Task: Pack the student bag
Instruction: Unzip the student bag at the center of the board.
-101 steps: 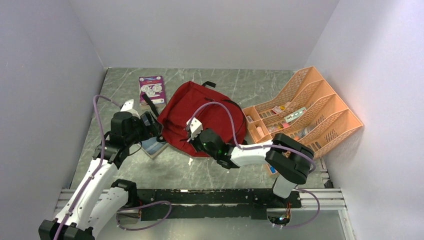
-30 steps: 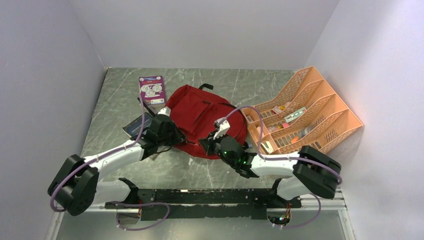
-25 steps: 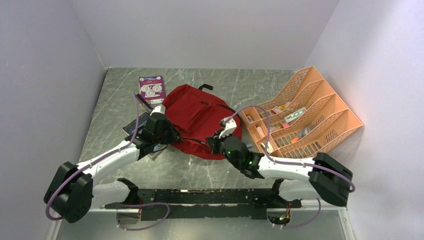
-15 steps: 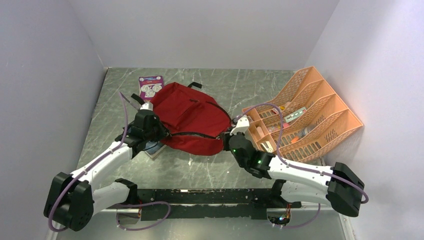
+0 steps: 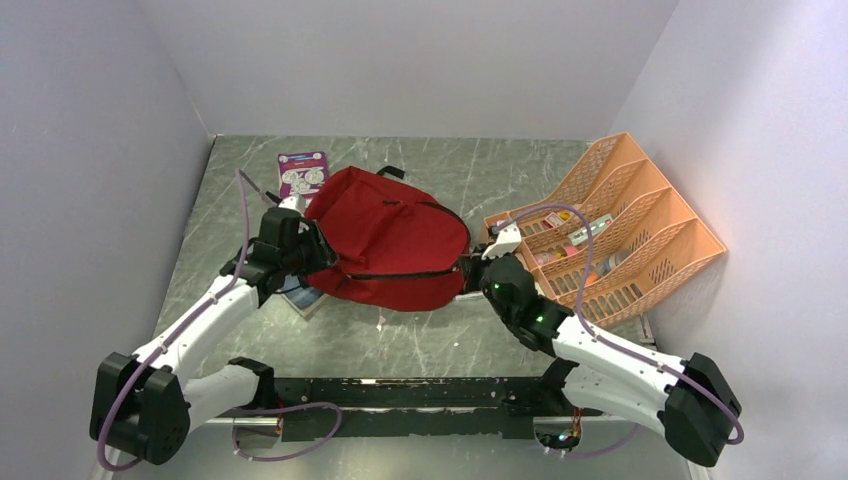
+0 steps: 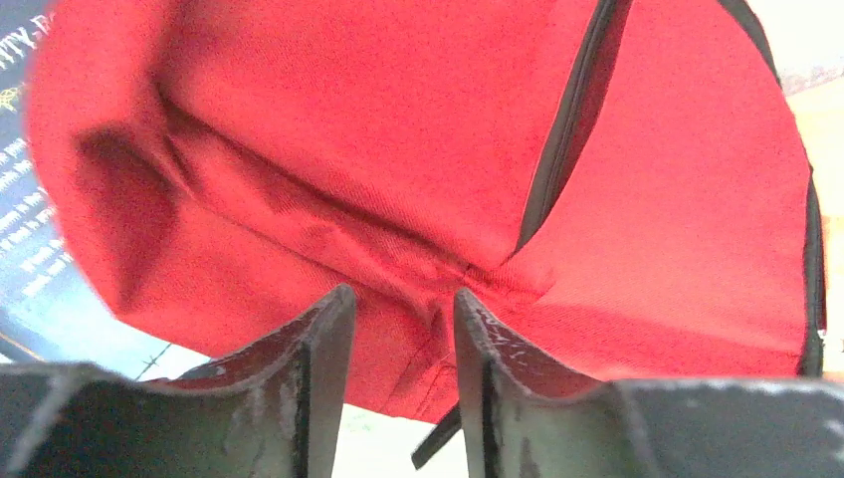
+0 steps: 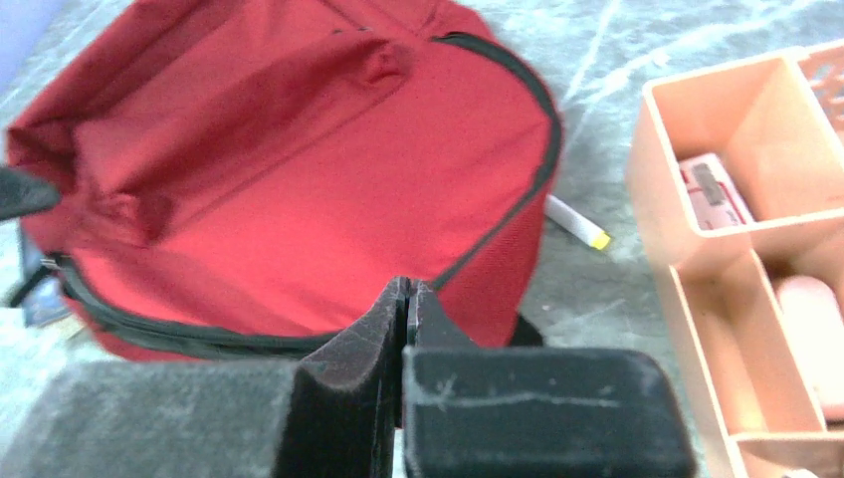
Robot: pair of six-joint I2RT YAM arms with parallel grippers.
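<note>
The student bag [image 5: 390, 240] lay on the worktop [image 5: 420, 340], stretched between the two tools, with the left tool [image 6: 398, 299] at one end and the right tool [image 7: 406, 289] at the other. It looked plump, as though something was already inside. Its black zip [image 7: 498, 224] ran round the edge nearest the tools with no grey lining showing, so the main pocket seemed closed or very nearly so.

The left tool stood partly open, with a clear gap between its jaws. A fold of the red cloth sat right at their tips and showed through the gap, but the jaws did not appear to press on it. The right tool was fully shut, with its pads together, and the end of the zip line ran down to just in front of them. Whether a zip pull or a pinch of cloth was caught there could not be told.

Several things were still outside the bag:
- A dark book [image 6: 30, 249] lay partly under the bag, to the left of the left tool's tips.
- A purple booklet [image 5: 302, 172] lay beyond that tool, near the back of the worktop.
- A white pen with a yellow cap [image 7: 577, 224] lay just past the bag, ahead and to the right of the right tool.
- The orange organiser [image 7: 717, 110], further right, held small items.

If those were meant for the bag, the packing was not finished and the zip would need reopening. If not, little seemed left beyond letting go
</note>
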